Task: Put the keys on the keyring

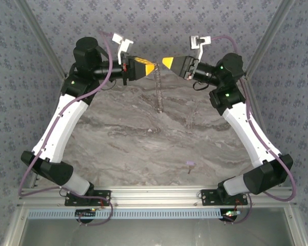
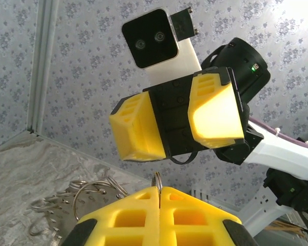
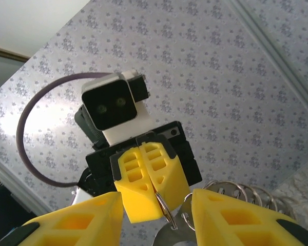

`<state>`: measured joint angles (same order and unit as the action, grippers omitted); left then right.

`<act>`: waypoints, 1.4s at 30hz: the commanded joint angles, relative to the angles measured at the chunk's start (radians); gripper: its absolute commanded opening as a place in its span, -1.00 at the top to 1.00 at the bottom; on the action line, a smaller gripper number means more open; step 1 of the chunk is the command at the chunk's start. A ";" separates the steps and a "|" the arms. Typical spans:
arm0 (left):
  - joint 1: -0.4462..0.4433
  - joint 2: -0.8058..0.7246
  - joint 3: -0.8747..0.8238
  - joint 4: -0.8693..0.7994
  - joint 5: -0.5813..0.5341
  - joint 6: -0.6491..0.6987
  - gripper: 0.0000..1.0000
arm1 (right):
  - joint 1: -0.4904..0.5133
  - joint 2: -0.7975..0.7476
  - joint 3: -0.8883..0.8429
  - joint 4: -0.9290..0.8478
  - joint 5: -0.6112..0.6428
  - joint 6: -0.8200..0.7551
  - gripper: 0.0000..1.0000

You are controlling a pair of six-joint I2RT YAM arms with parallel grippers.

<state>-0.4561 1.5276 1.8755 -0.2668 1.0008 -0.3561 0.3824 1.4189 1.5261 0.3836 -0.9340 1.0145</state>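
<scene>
**Loose key sits well away from the raised tools, on the right arm's side**

The left tool [image 1: 152, 67] is clenched on one thin loop of the grey metal keyring [image 1: 158, 95]. The rest of the ring trails from that pinch toward 6 o'clock in the top view, over the grey marbled surface [image 1: 118, 148].

The right tool [image 1: 166, 62] faces it from 3 o'clock, tip just beside tip. Its jaws stand apart and, as far as we see, grasp nothing.

The tiny key with the lilac-purple head [image 1: 190, 164] lies on the surface at about 5 o'clock from both tools, well apart from them. It is much nearer the right arm's base than the left's. We judge the right arm is the one to fetch it, since the left is busy holding the ring.

The key is too small for us to read which way its blade points. In the right wrist view a ring loop sits in the gap between that tool's jaws, and we cannot tell if it touches them. A silvery piece below it is cut off at the bottom edge.
</scene>
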 commanded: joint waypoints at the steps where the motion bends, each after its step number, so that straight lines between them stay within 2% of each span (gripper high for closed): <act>1: 0.007 0.000 0.051 0.039 0.063 -0.003 1.00 | 0.014 0.012 0.039 -0.003 -0.046 -0.033 0.15; 15: 0.008 0.015 0.052 0.052 0.074 -0.034 1.00 | 0.045 0.038 0.037 0.037 -0.072 -0.008 0.26; 19: 0.007 0.022 0.057 0.051 0.073 -0.033 1.00 | 0.049 0.043 0.030 0.052 -0.081 0.005 0.52; 23: 0.007 0.033 0.068 0.045 0.069 -0.033 1.00 | 0.047 0.043 0.027 0.054 -0.089 0.006 1.00; 25: 0.008 0.038 0.069 0.034 0.060 -0.032 1.00 | 0.037 0.042 0.020 0.059 -0.083 0.010 1.00; 27: 0.013 0.039 0.068 0.016 0.021 -0.034 0.78 | 0.021 0.035 0.004 0.087 -0.065 0.022 1.00; 30: 0.031 0.018 0.060 0.036 -0.084 -0.073 0.26 | -0.011 0.035 -0.016 0.164 -0.026 0.065 1.00; 31: 0.040 0.000 0.027 0.072 -0.130 -0.105 0.10 | -0.020 0.038 -0.018 0.201 -0.014 0.085 1.00; 33: 0.057 -0.041 -0.063 0.188 -0.214 -0.189 -0.07 | -0.030 0.047 -0.017 0.257 0.005 0.118 1.00; 36: 0.073 -0.080 -0.170 0.363 -0.286 -0.331 -0.15 | -0.035 0.063 -0.011 0.335 0.042 0.157 1.00; 42: 0.058 -0.058 -0.200 0.507 -0.264 -0.489 -0.04 | -0.026 0.094 -0.001 0.452 0.114 0.209 1.00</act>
<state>-0.3862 1.4780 1.6741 0.0795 0.7540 -0.7307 0.3504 1.5066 1.5021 0.7002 -0.8780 1.1740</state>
